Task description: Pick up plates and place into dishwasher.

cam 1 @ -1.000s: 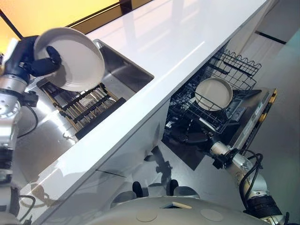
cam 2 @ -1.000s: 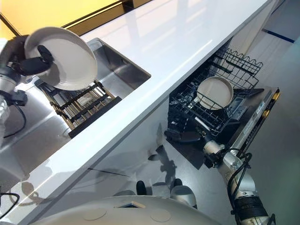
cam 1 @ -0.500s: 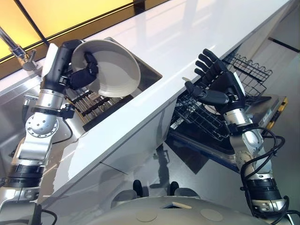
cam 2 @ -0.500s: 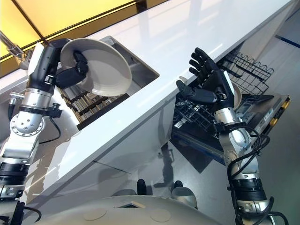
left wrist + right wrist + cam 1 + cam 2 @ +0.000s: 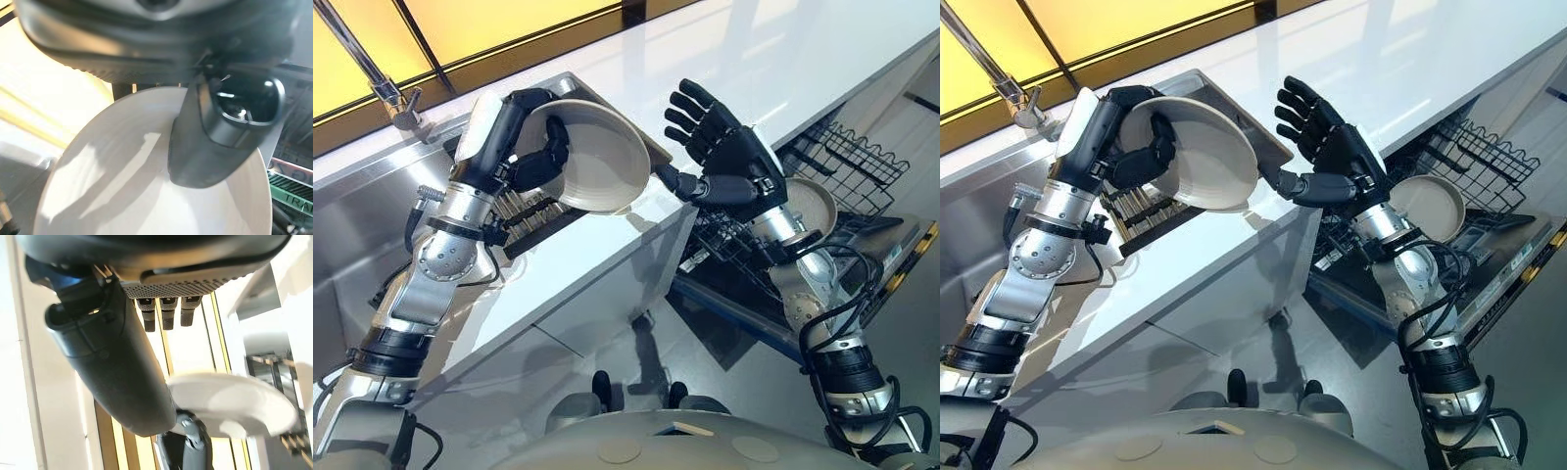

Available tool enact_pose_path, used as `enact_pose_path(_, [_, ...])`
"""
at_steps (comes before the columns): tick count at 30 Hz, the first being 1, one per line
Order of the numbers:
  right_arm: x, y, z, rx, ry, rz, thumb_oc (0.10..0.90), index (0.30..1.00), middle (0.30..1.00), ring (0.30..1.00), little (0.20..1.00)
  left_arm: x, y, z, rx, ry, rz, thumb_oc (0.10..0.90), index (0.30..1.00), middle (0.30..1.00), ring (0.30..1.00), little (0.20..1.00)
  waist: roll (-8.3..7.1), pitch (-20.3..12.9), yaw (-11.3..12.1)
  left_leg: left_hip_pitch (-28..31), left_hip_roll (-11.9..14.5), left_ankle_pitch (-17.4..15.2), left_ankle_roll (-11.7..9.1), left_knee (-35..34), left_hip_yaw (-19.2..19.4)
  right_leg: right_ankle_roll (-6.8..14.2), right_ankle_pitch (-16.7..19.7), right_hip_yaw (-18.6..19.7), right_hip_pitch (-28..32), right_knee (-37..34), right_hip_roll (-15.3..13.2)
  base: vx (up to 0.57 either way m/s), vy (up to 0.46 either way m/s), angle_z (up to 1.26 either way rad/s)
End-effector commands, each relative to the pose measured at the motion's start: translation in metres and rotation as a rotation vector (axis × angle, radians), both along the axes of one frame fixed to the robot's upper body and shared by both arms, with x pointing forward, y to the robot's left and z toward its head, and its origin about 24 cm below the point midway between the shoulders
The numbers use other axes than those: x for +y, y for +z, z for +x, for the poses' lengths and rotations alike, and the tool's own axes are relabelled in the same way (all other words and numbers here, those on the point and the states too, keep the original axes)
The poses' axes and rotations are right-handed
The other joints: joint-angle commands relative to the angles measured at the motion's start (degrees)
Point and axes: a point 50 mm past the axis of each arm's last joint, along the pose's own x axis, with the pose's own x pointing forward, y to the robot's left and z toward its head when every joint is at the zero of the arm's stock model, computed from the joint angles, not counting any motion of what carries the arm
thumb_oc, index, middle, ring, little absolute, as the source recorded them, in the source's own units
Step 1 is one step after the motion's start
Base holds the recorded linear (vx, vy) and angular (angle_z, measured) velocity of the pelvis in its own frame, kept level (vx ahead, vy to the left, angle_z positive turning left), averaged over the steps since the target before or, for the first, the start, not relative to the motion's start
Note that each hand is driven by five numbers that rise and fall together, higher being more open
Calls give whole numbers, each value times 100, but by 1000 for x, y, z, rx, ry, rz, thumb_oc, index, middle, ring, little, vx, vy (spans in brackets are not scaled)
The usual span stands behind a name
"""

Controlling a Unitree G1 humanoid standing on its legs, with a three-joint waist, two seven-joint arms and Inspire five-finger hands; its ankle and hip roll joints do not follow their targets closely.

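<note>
Gripping a white plate [image 5: 597, 157] in the left hand [image 5: 533, 162], thumb curled over the inner face and fingers behind the rim, tilted up on edge above the white counter [image 5: 773, 59] right at the sink [image 5: 372, 225] corner. Hovering just beside that plate with the right hand [image 5: 729, 162], fingers spread wide and straight, holding nothing. Sitting below in the dishwasher rack [image 5: 847, 162], a second plate [image 5: 813, 206], leaning among the wires.

Plate [image 5: 597, 162] — cream; counter [image 5: 773, 59] — glossy white
</note>
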Motion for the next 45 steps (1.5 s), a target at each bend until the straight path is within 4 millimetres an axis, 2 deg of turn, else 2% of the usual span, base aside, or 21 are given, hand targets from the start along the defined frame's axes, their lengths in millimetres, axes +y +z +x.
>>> enact_pose_path(1, [21, 69, -8, -332, 120, 111, 800, 900, 900, 900, 900, -21, 57, 0, -328, -91, -41, 100, 300, 300, 300, 200, -47, -499, 24, 266, -172, -746, -9, 115, 89, -44, -584, -125, -143, 531, 415, 0, 0, 0])
enact_pose_path(8, [37, 67, -6, -303, 185, 92, 800, 900, 900, 900, 900, -41, 54, 4, -356, -127, -10, 100, 300, 300, 300, 200, -62, -514, 3, 280, -180, -743, 5, 94, 113, -39, -572, -104, -133, 510, 414, 5, -1, 1])
enact_pose_path(17, [44, 60, -1, -255, 126, 61, 800, 900, 900, 900, 900, -65, 52, -4, -323, -277, -14, 100, 300, 300, 300, 200, -76, -490, 11, 292, -183, -760, 17, 112, 146, -25, -544, -97, -114, 477, 413, 4, 0, -1])
enact_pose_path(18, [44, 59, 0, -245, 110, 56, 687, 804, 804, 804, 787, -68, 50, -6, -318, -295, -10, 100, 300, 300, 300, 200, -74, -481, 11, 298, -182, -764, 18, 112, 149, -24, -542, -95, -112, 475, 411, 0, 0, 0])
enact_pose_path(19, [44, 58, 1, -235, 98, 58, 410, 566, 566, 566, 510, -70, 49, -7, -312, -315, -14, 100, 300, 300, 300, 200, -74, -478, 11, 303, -184, -765, 21, 112, 150, -23, -540, -93, -110, 474, 412, 0, 0, 0])
enact_pose_path(20, [43, 57, 1, -231, 84, 57, 273, 448, 448, 448, 373, -72, 49, -9, -309, -330, -18, 100, 300, 300, 300, 200, -77, -472, 14, 305, -185, -765, 24, 110, 148, -22, -539, -91, -109, 474, 413, 0, 0, 0])
enact_pose_path(21, [41, 55, 2, -231, 58, 50, 100, 300, 300, 300, 200, -73, 48, -11, -309, -345, -16, 100, 300, 300, 300, 200, -76, -470, 16, 313, -183, -768, 25, 105, 147, -22, -538, -93, -107, 472, 414, 0, 0, 0])
enact_pose_path(28, [27, 52, 3, -266, -117, -33, 100, 300, 300, 300, 200, -76, 58, -26, -417, -374, -10, 100, 300, 300, 300, 200, -69, -483, 17, 310, -164, -753, 15, 69, 171, -1, -508, -117, -91, 416, 405, 9, 1, 0])
enact_pose_path(33, [13, 42, 7, -213, -193, -69, 100, 300, 300, 300, 200, -67, 68, -31, -538, -306, 21, 100, 300, 300, 300, 200, -46, -504, 33, 282, -163, -738, 5, 51, 141, 7, -526, -163, -103, 440, 384, 0, 0, 0])
enact_pose_path(37, [4, 36, 9, -181, -252, -75, 100, 300, 300, 300, 200, -60, 71, -32, -564, -258, 30, 100, 300, 300, 300, 200, -29, -521, 39, 276, -164, -734, 9, 43, 106, 4, -560, -178, -110, 485, 373, 6, 6, 4])
enact_pose_path(38, [0, 34, 10, -174, -278, -74, 100, 300, 300, 300, 200, -56, 72, -31, -554, -243, 21, 188, 375, 375, 375, 288, -25, -527, 43, 274, -163, -731, 8, 45, 100, 7, -572, -187, -115, 509, 367, 5, 5, 8])
enact_pose_path(39, [-4, 33, 10, -171, -297, -70, 100, 300, 300, 300, 200, -52, 72, -30, -538, -231, 8, 657, 778, 778, 778, 757, -22, -529, 45, 274, -159, -731, 7, 44, 96, 6, -582, -194, -118, 523, 362, 6, 6, 10])
enact_pose_path(40, [-7, 33, 10, -170, -317, -66, 100, 300, 300, 300, 200, -47, 73, -28, -507, -221, -16, 800, 900, 900, 900, 900, -20, -533, 49, 275, -158, -732, 6, 43, 91, 8, -590, -202, -117, 534, 357, 5, 4, 12])
enact_pose_path(45, [-25, 37, 9, -199, -434, -38, 100, 300, 300, 300, 200, -28, 67, -21, -341, -186, -133, 800, 900, 900, 900, 900, -2, -536, 84, 294, -158, -743, 22, 45, 60, 12, -614, -224, -109, 569, 343, 1, 1, 6])
